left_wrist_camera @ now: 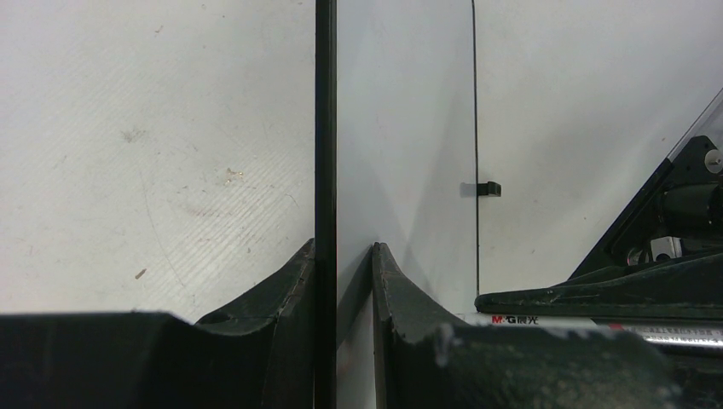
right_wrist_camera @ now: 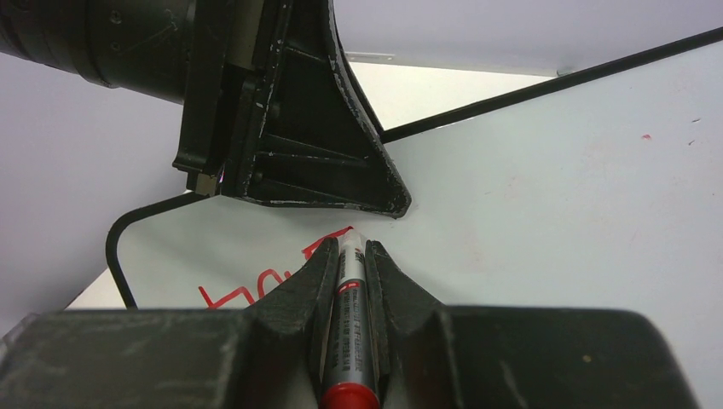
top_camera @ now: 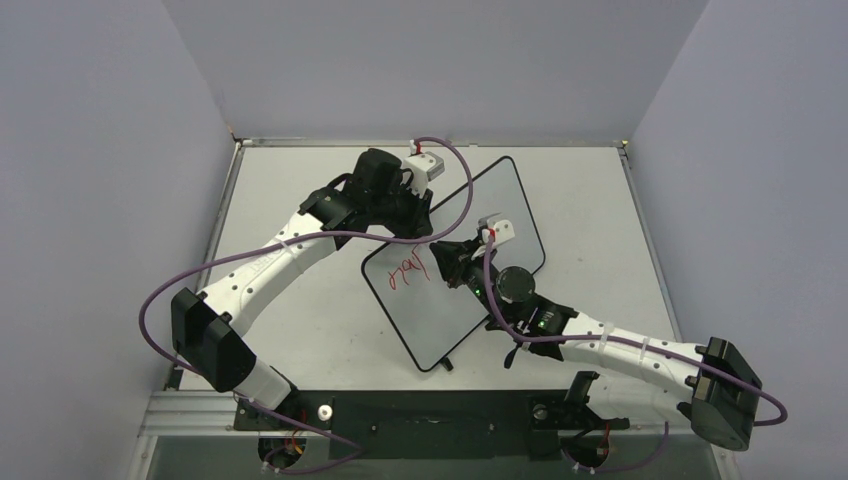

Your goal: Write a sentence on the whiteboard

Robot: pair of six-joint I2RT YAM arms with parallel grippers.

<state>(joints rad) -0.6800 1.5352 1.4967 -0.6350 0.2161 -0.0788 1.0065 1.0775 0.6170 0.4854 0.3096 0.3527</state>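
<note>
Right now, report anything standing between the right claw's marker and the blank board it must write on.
Nothing covers the tip: the marker in the right claw rests on the whiteboard beside the red lettering. The left claw clamps the rim just beyond it.

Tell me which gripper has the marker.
The right gripper, shut on the red marker; the left gripper clamps the whiteboard by its rim instead.

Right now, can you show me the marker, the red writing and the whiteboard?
marker (right_wrist_camera: 348, 324): right wrist view, on its grey barrel.
red writing (top_camera: 408, 268): top external view, middle of the letters.
whiteboard (top_camera: 432, 322): top external view, bare near part of its surface.
</note>
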